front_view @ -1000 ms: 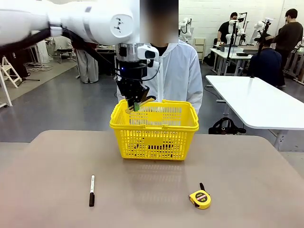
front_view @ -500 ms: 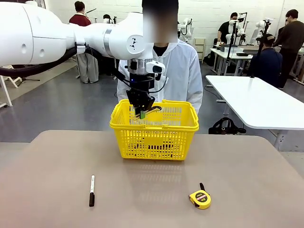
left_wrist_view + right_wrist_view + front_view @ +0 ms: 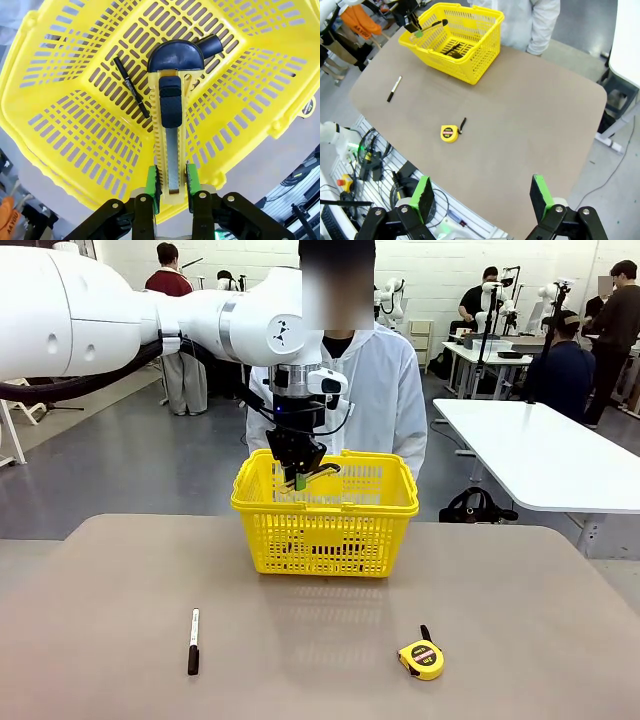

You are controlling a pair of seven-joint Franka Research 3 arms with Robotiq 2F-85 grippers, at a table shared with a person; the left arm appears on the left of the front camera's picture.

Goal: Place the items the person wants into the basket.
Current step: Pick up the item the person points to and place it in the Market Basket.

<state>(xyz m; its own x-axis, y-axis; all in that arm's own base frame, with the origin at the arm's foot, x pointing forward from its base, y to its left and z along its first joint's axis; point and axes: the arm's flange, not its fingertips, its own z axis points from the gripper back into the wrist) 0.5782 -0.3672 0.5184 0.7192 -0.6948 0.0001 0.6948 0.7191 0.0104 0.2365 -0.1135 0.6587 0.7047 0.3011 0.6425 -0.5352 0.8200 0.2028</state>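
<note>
Above the basket (image 3: pixel 325 512) at centre frame, the left gripper (image 3: pixel 172 192) pinches the box cutter (image 3: pixel 171 117) roughly level, seemingly to drop it beside the pen (image 3: pixel 131 86), while the right gripper (image 3: pixel 482 197) stands spread.

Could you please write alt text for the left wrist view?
The left claw grips a yellow box cutter by its end, held over the open yellow basket. A slim black pen lies on the basket floor.

Yellow box cutter (image 3: pixel 170 125) over basket (image 3: pixel 75 125); black pen (image 3: pixel 131 87) inside.
</note>
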